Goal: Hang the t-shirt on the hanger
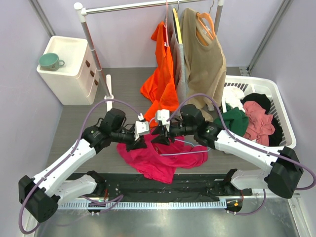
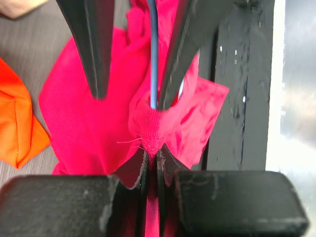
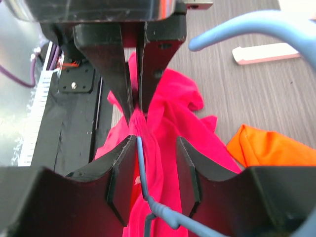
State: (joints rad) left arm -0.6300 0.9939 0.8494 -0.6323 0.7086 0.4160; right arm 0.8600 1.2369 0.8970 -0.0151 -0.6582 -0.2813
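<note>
My left tool (image 2: 152,157) was closed tight on a pinch of the ribbed edge of the bright magenta t-shirt (image 1: 158,163), which lay crumpled on the counter (image 1: 74,121) near its front edge. My right tool (image 3: 155,143) faced it almost tip to tip with its fingers apart and gripping nothing. The thin blue wire of the hanger (image 2: 153,49) ran between those open fingers and met the cloth just beside the pinch.
</note>
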